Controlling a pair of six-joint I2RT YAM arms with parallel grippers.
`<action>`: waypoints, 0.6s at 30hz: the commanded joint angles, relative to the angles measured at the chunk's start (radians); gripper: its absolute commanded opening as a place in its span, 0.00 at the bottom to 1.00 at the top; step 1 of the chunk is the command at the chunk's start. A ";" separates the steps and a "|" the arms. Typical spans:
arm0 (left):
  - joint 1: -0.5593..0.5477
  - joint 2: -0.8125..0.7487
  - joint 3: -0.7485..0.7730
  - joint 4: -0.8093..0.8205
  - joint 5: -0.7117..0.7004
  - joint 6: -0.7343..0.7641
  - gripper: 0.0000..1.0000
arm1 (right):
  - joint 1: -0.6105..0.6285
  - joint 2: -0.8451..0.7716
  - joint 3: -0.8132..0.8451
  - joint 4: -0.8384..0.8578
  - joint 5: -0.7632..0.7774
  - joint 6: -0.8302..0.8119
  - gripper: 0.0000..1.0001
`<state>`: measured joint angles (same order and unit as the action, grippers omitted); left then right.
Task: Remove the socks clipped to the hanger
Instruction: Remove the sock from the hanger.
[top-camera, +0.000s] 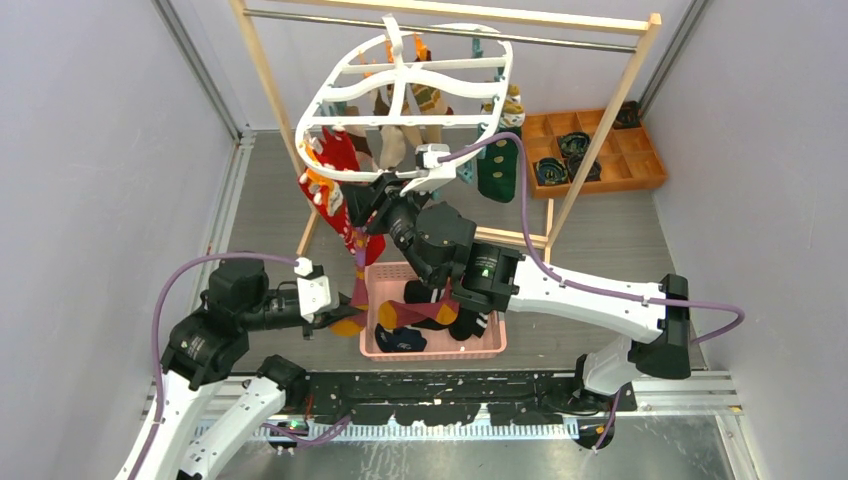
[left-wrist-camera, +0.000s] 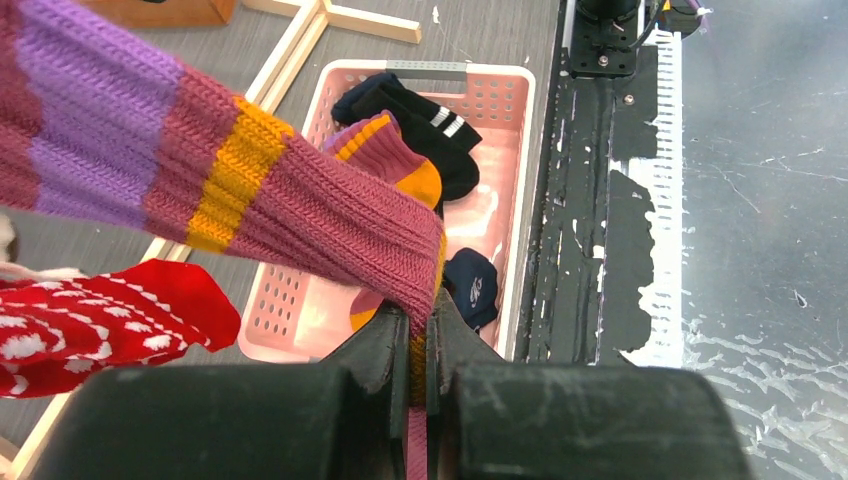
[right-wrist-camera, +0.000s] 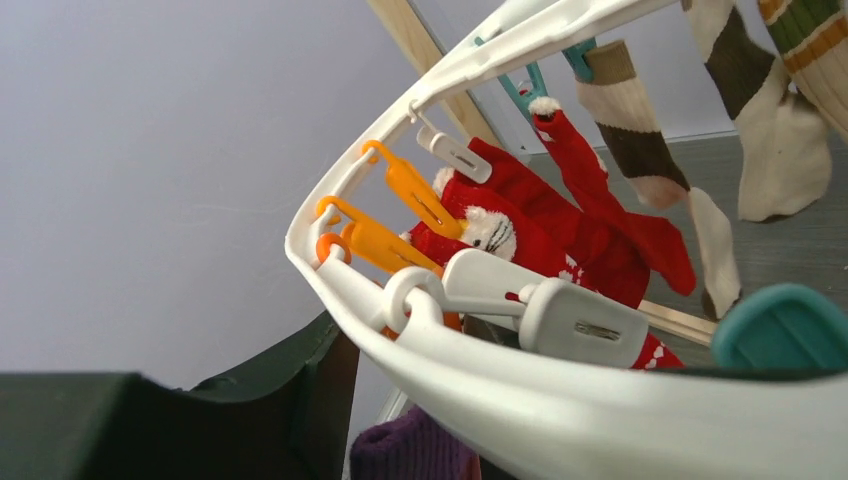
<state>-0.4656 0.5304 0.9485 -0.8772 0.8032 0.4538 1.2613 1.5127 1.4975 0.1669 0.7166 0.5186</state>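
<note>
The white oval hanger (top-camera: 400, 75) hangs from a rail with several socks clipped under it. Among them are a red patterned sock (top-camera: 335, 165), a dark green one (top-camera: 497, 170) and beige-brown striped ones (right-wrist-camera: 640, 130). My left gripper (left-wrist-camera: 425, 325) is shut on the lower end of a maroon, purple and orange striped sock (left-wrist-camera: 250, 180). That sock stretches up to the hanger's near rim (right-wrist-camera: 520, 400). My right gripper (top-camera: 378, 192) is up at that rim among white and orange clips (right-wrist-camera: 400, 190). Only one of its fingers (right-wrist-camera: 300, 380) shows, beside a purple sock top (right-wrist-camera: 410, 450).
A pink basket (top-camera: 495, 345) on the floor below holds several socks, dark and striped. The hanger's rail rests on a light wooden rack (top-camera: 600, 140). An orange compartment tray (top-camera: 645, 165) sits at the back right. Grey walls close in on both sides.
</note>
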 joint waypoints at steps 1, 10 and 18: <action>-0.005 -0.010 0.019 -0.001 -0.001 0.007 0.00 | -0.008 -0.018 0.000 0.082 0.036 0.002 0.40; -0.005 -0.014 0.022 -0.029 -0.005 0.021 0.00 | -0.008 -0.042 -0.015 0.107 -0.009 -0.009 0.10; -0.005 -0.040 0.016 -0.088 -0.015 0.095 0.00 | -0.004 -0.052 0.007 0.023 0.034 0.046 0.67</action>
<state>-0.4656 0.5106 0.9485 -0.9264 0.7853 0.5076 1.2640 1.5059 1.4792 0.2008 0.6834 0.5201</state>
